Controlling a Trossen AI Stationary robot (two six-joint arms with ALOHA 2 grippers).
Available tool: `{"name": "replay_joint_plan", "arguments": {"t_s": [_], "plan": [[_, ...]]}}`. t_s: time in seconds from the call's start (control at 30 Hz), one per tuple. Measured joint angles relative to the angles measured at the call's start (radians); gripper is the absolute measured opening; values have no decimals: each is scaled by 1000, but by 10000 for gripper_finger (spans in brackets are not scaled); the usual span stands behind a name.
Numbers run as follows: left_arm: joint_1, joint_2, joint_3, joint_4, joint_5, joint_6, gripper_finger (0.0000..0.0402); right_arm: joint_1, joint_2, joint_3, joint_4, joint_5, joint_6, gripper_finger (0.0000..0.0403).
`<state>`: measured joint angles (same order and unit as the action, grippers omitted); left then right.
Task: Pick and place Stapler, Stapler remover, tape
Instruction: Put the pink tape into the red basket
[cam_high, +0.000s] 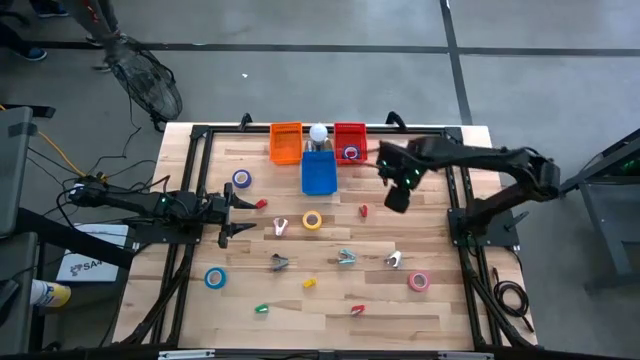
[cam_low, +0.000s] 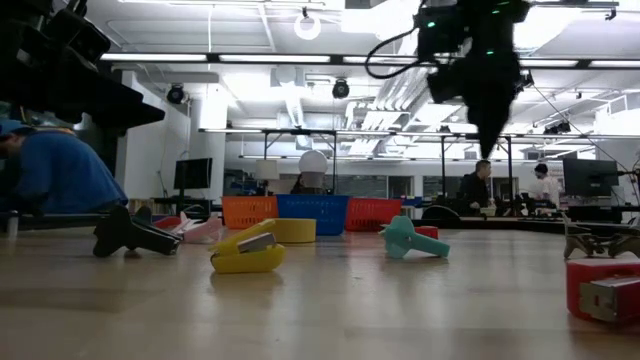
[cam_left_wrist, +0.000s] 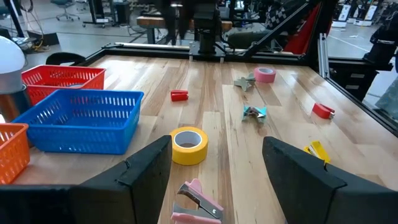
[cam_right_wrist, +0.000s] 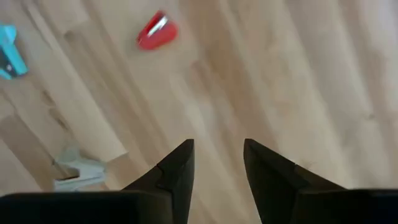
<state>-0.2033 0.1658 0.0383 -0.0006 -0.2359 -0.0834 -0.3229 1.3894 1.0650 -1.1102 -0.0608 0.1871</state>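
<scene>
Tape rolls lie flat on the wooden table: yellow (cam_high: 312, 220) (cam_left_wrist: 188, 144), blue (cam_high: 241, 178), blue (cam_high: 215, 277), pink (cam_high: 418, 281). Another blue roll (cam_high: 351, 153) lies in the red basket (cam_high: 350, 131). Small staplers, such as a red one (cam_high: 363, 211) (cam_right_wrist: 157, 31), and staple removers, such as a pink one (cam_high: 281, 228) (cam_left_wrist: 196, 202), are scattered about. My right gripper (cam_high: 397, 197) (cam_right_wrist: 217, 155) hangs open above bare table near the red stapler, pointing down, nothing between its fingers. My left gripper (cam_high: 240, 215) (cam_left_wrist: 216, 146) waits open at the table's left, level, facing the yellow roll.
An orange basket (cam_high: 286, 142), a blue basket (cam_high: 318, 172) and the red basket stand in a row at the far edge, with a white ball-shaped object (cam_high: 318, 132) behind the blue one. A black frame (cam_high: 200, 135) borders the table. People show in the room beyond.
</scene>
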Motion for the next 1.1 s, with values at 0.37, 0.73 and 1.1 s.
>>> {"name": "replay_joint_plan", "arguments": {"t_s": [0.37, 0.73, 1.1], "plan": [[0, 0, 0, 0, 0, 0, 246, 290, -111, -229, 77, 0, 353, 130], [0, 0, 0, 0, 0, 0, 246, 595, -110, -299, 153, -18, 967, 130], [0, 0, 0, 0, 0, 0, 246, 893, -108, -316, 342, 45, 1462, 130]]}}
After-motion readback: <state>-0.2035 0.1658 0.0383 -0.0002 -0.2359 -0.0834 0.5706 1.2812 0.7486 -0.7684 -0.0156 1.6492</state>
